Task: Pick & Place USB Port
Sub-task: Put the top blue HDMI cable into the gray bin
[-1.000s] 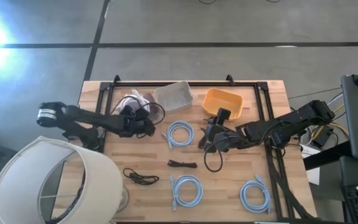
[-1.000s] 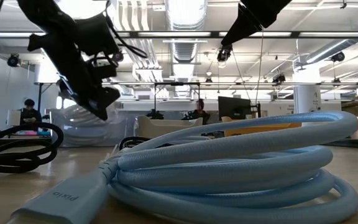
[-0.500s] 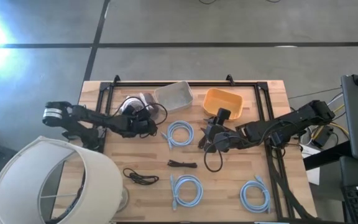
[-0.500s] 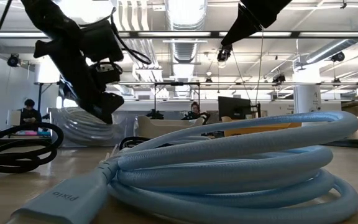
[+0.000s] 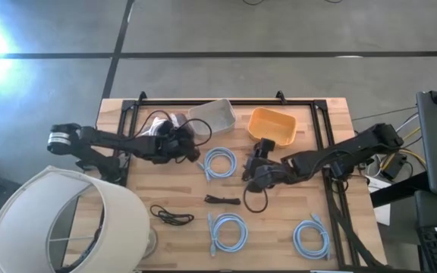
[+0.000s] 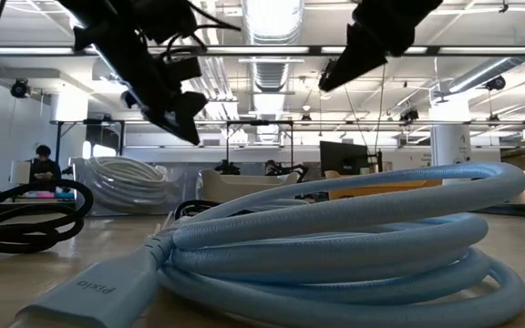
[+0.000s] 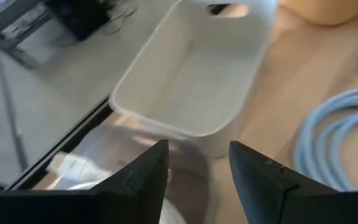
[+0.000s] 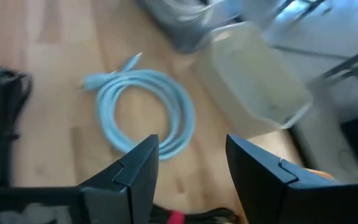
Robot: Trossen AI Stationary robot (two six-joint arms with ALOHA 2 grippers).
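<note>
Left gripper (image 5: 190,141) hangs by the white bin (image 5: 212,115), fingers apart, empty. At the table's center, right gripper (image 5: 253,173) hovers, fingers apart, above a black cable (image 5: 257,199) at its 6 o'clock; I'd drop straight down, then close.

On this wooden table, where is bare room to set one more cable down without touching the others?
Free patches: the wood between the lower middle light blue coiled cable and the lower right light blue coil, and the strip right of the orange plastic bin. Crowded: around the white plastic bin, where the left gripper hovers, and the centre by the right gripper.
</note>
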